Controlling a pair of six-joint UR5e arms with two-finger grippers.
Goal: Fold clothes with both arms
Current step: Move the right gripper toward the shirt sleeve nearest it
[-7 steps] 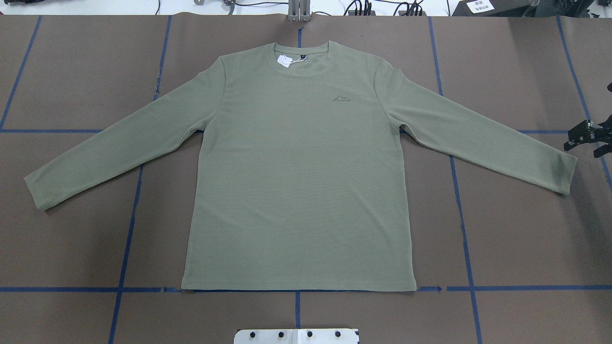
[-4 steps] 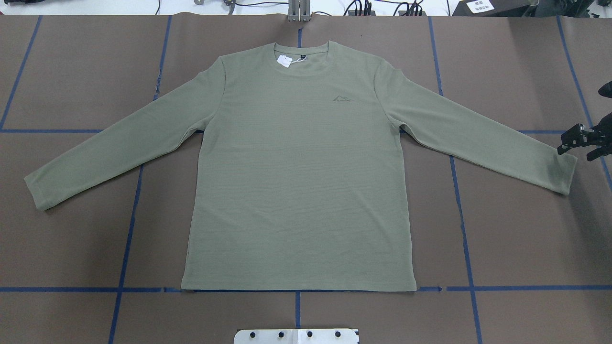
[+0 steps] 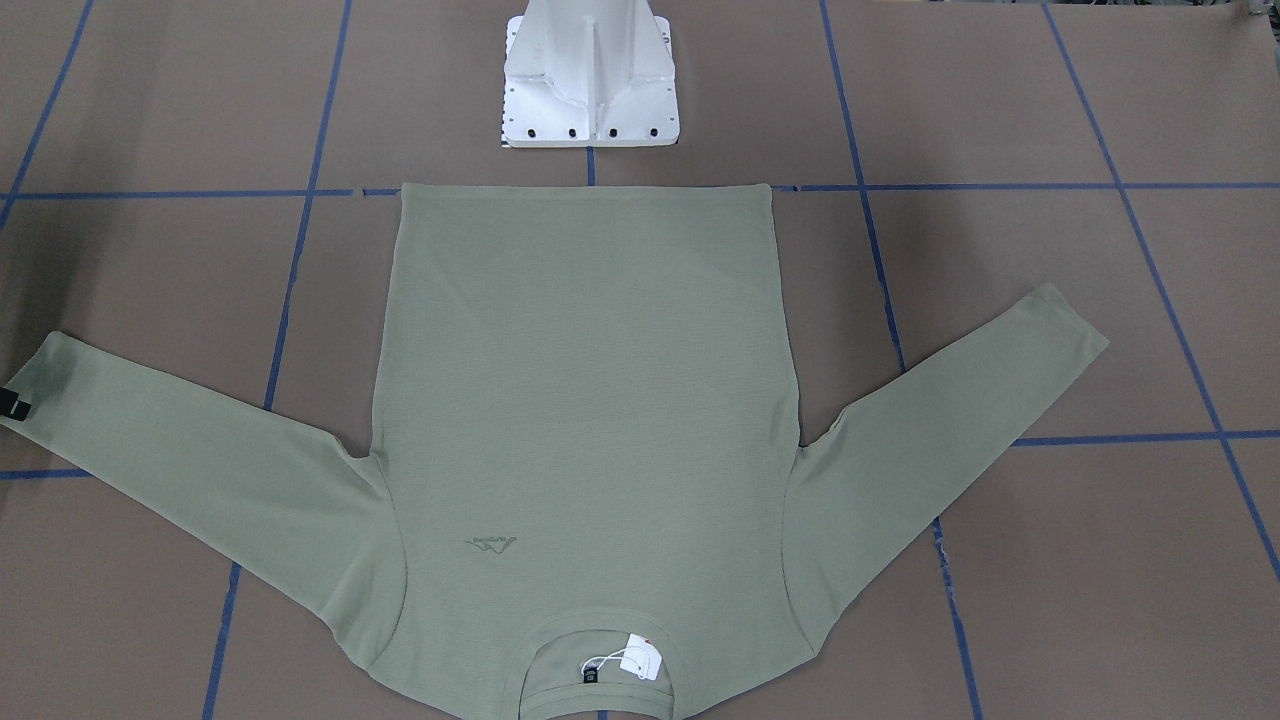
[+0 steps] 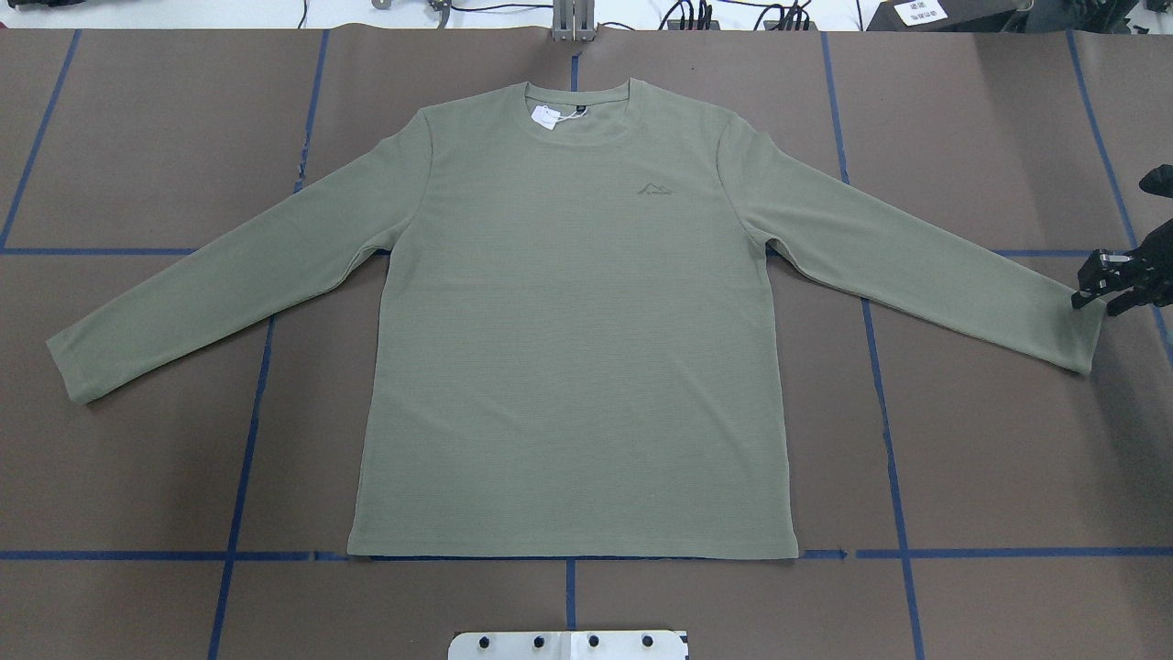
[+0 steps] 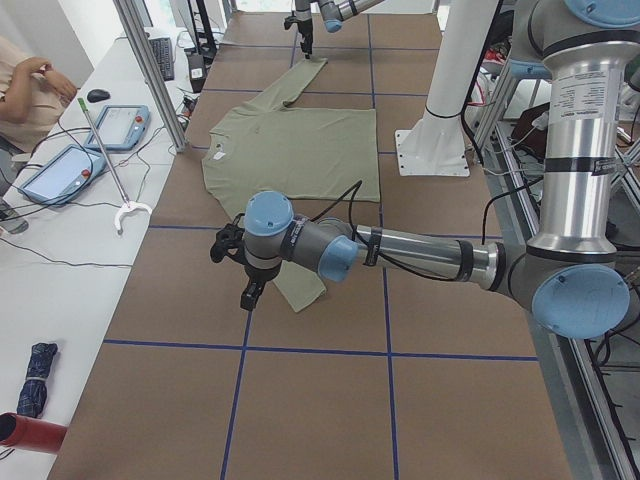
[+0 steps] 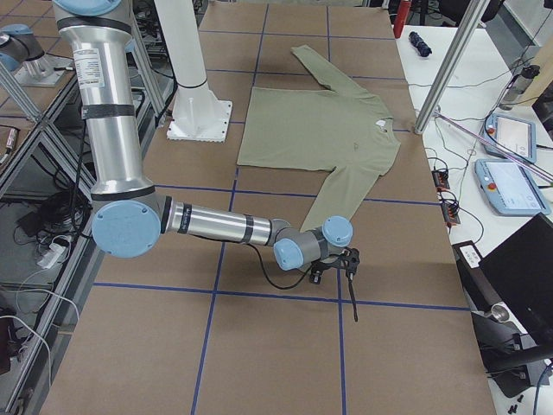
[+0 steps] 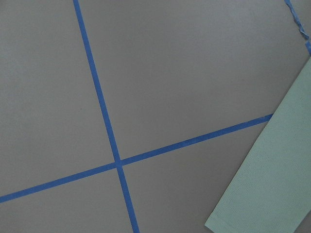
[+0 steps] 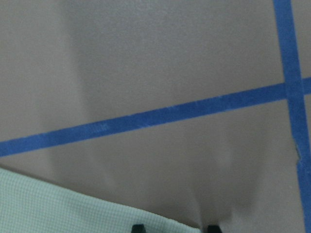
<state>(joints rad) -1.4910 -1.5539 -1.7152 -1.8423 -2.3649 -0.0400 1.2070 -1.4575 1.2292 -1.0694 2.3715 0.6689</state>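
Brown taped table [image 4: 137, 458]: green shirt [image 4: 568, 348] flat, unfolded. R gripper [image 4: 1093, 305] spread over 3 o'clock cuff [image 4: 1086, 344]; L gripper [image 5: 235, 272] state can't tell. Next: pinch cuff.

1. The shirt [image 4: 568, 348] is sage green all over, and its knit shows fine horizontal ribs.
2. Its chest logo [image 4: 660, 190] is a darker grey-green outline, tone on tone.
3. The hang tag [image 4: 544, 117] at the collar is white, and the neck label [image 4: 581, 107] beside it is black.
4. The table cover [image 4: 990, 440] is plain brown, crossed by blue tape lines [image 4: 887, 431] in a grid.
5. The right gripper [image 4: 1094, 304] is black.
6. The left arm [image 5: 430, 255] is silver-grey with light blue joint caps.
7. The pedestal [image 3: 590, 80] is white.
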